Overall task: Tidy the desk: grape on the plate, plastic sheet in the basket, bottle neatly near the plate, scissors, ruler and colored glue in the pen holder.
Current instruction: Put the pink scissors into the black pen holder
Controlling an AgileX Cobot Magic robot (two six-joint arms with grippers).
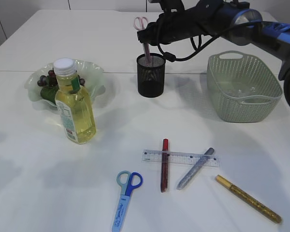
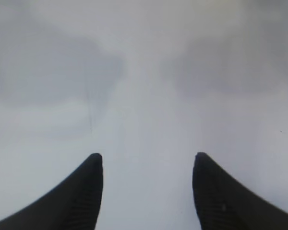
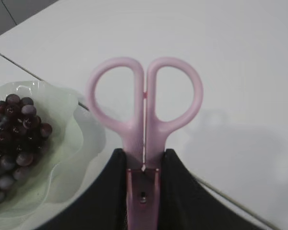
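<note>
My right gripper is shut on pink scissors, handles pointing away from the wrist. In the exterior view this gripper holds the pink scissors upright, blades down inside the black mesh pen holder. Blue scissors, a clear ruler and red, silver and gold glue pens lie at the table's front. Grapes sit on the green plate, the bottle upright before it. My left gripper is open over bare table.
A pale green basket stands at the right, and something clear seems to lie on its floor. The red glue pen crosses the ruler. The right arm stretches from the upper right over the basket's far side.
</note>
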